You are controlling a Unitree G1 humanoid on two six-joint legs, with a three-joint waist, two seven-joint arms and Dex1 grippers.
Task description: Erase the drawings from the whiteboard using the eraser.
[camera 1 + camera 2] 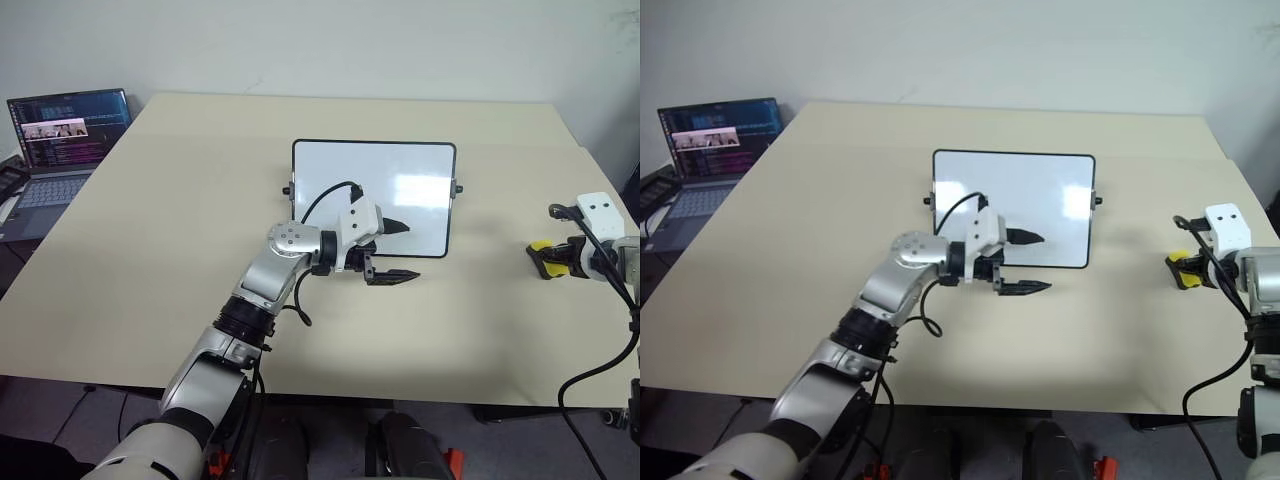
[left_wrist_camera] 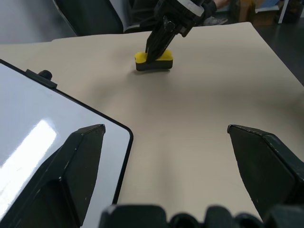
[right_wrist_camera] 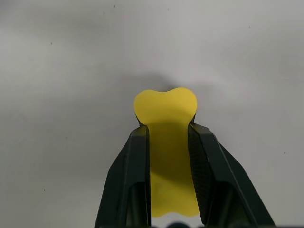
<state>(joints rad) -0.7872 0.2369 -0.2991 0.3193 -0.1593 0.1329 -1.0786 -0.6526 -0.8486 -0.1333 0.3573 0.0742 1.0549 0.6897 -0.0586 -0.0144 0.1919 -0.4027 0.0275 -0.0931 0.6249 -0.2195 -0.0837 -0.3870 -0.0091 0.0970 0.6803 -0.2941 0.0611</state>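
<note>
My right tool [image 3: 167, 142] grips the eraser [image 3: 166, 118] on the surface [image 1: 200, 200]. At nine o'clock from it, my left tool [image 1: 393, 252] gapes over the whiteboard [image 1: 400, 170] edge.

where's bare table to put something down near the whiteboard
Bare tabletop lies between the whiteboard and the eraser held in the right gripper, and between the laptop and the board. It is crowded at the board's near edge, where the left gripper sits.
</note>
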